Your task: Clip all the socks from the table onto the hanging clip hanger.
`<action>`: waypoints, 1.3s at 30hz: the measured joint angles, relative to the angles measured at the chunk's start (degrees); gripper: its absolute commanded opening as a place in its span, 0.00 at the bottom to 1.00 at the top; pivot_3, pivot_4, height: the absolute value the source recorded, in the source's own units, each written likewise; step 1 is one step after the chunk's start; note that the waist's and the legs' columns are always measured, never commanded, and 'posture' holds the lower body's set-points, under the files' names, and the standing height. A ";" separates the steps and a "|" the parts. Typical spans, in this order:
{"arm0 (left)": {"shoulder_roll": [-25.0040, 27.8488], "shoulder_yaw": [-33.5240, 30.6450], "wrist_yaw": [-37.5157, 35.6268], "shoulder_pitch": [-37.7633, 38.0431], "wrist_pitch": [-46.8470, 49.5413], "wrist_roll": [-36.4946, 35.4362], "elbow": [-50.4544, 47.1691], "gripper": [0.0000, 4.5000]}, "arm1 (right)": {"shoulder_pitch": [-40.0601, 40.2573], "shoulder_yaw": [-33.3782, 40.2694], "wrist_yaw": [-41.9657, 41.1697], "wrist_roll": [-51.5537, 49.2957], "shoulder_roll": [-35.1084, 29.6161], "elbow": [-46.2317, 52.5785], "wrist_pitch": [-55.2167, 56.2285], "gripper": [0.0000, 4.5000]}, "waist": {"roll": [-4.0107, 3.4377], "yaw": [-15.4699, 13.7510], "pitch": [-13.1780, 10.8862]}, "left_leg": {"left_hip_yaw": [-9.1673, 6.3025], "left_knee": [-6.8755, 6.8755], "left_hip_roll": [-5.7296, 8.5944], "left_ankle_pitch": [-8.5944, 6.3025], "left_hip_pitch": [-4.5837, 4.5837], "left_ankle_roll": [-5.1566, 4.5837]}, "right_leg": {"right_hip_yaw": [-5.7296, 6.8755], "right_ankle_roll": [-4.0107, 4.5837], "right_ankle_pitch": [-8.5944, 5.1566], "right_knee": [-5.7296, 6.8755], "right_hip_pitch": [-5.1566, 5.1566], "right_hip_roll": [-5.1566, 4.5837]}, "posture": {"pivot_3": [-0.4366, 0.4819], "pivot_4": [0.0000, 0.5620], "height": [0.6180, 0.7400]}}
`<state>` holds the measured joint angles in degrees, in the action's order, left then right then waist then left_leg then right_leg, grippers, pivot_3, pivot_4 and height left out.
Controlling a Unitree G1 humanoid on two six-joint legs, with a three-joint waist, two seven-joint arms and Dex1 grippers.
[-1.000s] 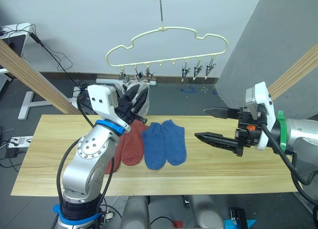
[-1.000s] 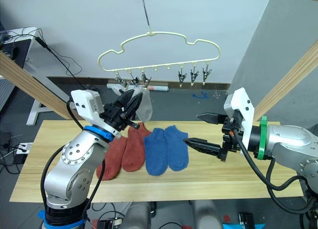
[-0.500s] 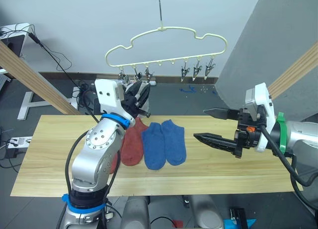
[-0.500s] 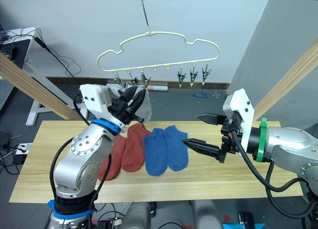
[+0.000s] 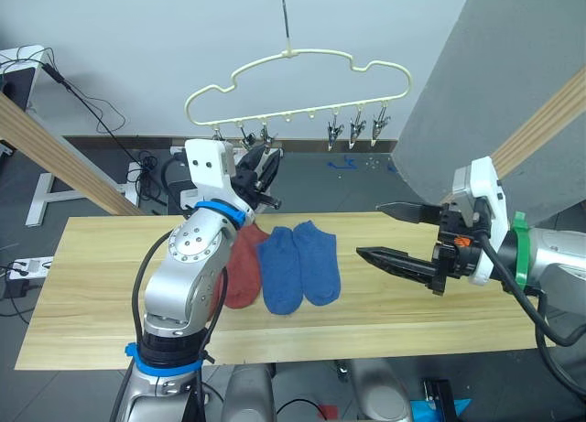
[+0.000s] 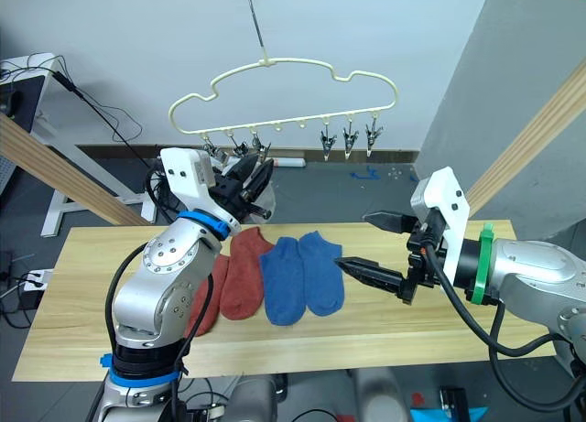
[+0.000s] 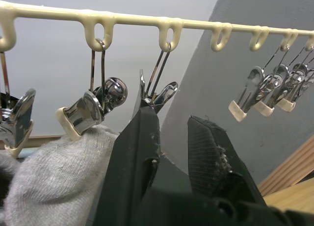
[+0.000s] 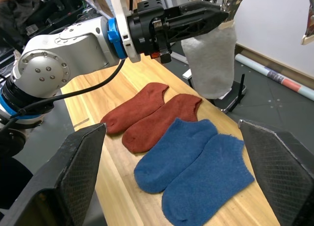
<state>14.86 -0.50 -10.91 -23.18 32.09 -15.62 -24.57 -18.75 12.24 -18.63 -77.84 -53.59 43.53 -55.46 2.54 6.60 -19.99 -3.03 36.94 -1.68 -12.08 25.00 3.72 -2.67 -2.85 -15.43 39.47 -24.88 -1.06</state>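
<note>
Left tool [image 7: 171,138]: raised to the hanger [image 5: 298,79], fingers slightly spread, tips at a clip [image 7: 159,96], nothing pinched. A grey sock [image 8: 211,59] hangs from a clip just beside it. Right tool [image 5: 389,230]: spread wide, empty, above the desk [image 5: 92,294]. On the desk lie two red socks [image 8: 147,115] and two blue socks [image 8: 191,160], side by side.

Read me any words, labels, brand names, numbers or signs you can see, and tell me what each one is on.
None: no readable text, label, brand, number or sign shows.
The clip hanger and its clips are unmarked.
The red socks, the blue socks and the grey sock show no tags or print.
The table is bare wood, and the white casings on the arms carry no lettering.
</note>
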 measured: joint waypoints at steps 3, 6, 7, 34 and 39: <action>0.20 0.00 0.12 0.28 0.20 0.16 -0.39 0.60 | 0.00 -0.04 0.01 0.01 -0.03 0.00 0.10 1.00 | 0.00 -0.01 0.00 | 0.00 -0.01 0.00 0.00 0.00 0.00 | 0.00 -0.02 0.01 -0.04 0.01 0.00 | 0.16 0.65 1.00; 0.27 0.00 0.32 0.38 0.20 0.44 -0.39 0.60 | -0.01 -0.07 -0.03 0.02 -0.03 0.00 0.12 1.00 | 0.00 -0.01 -0.01 | 0.00 -0.02 0.00 0.00 0.01 0.00 | -0.01 -0.04 0.02 -0.09 0.02 0.00 | 0.16 0.65 1.00; 0.26 0.00 0.36 0.38 0.20 0.54 -0.39 0.60 | -0.01 -0.08 -0.04 0.02 -0.04 0.00 0.12 1.00 | 0.00 -0.02 -0.01 | 0.01 -0.02 0.00 0.00 0.01 0.00 | -0.01 -0.05 0.02 -0.11 0.02 0.00 | 0.16 0.65 1.00; -4.07 0.18 0.34 -6.29 -2.93 3.02 6.37 0.60 | 0.44 -0.08 1.71 -0.12 -0.36 0.18 0.15 1.00 | -0.01 0.00 -0.11 | 0.01 -0.06 0.01 -0.02 0.03 -0.03 | 0.00 -0.17 0.10 -0.49 0.21 -0.01 | 0.13 0.67 1.00; -4.53 0.17 0.34 -6.88 -3.26 3.11 7.24 0.60 | 0.84 -0.08 2.29 -0.18 -0.36 0.25 0.16 1.00 | -0.03 0.00 -0.13 | 0.01 -0.06 0.01 -0.02 0.03 -0.03 | 0.00 -0.17 0.09 -0.50 0.21 -0.01 | 0.13 0.67 1.00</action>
<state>10.33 -0.33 -10.58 -30.07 28.83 -12.51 -17.33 -17.91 12.17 -16.35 -78.02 -53.95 43.78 -55.30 2.51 6.61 -20.12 -3.02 36.88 -1.68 -12.10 25.02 3.69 -2.68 -3.02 -15.33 38.97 -24.67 -1.07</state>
